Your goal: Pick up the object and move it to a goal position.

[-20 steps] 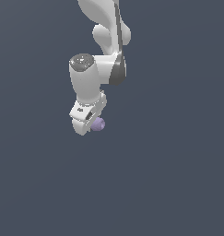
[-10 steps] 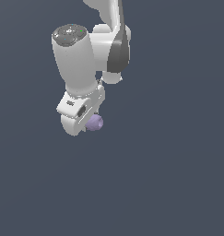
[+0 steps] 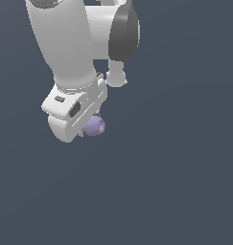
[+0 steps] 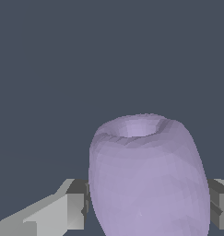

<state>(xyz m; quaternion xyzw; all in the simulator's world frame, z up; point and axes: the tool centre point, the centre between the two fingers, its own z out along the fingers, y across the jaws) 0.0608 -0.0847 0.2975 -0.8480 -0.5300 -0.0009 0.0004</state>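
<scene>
The object (image 3: 94, 126) is a small pale lavender rounded lump, faceted and matte. It sits at the tip of my white gripper (image 3: 89, 129) in the exterior view, partly hidden by the hand. In the wrist view the object (image 4: 148, 177) fills the space between my two fingers (image 4: 76, 203), which press on its two sides. The gripper (image 4: 148, 205) is shut on it and holds it off the ground.
A plain dark grey-blue background (image 3: 185, 182) fills both views. The white arm with its dark joint cap (image 3: 123, 33) takes up the upper part of the exterior view.
The arm and the held object have come much nearer to the exterior camera and look larger. The object stays gripped between the fingers.
</scene>
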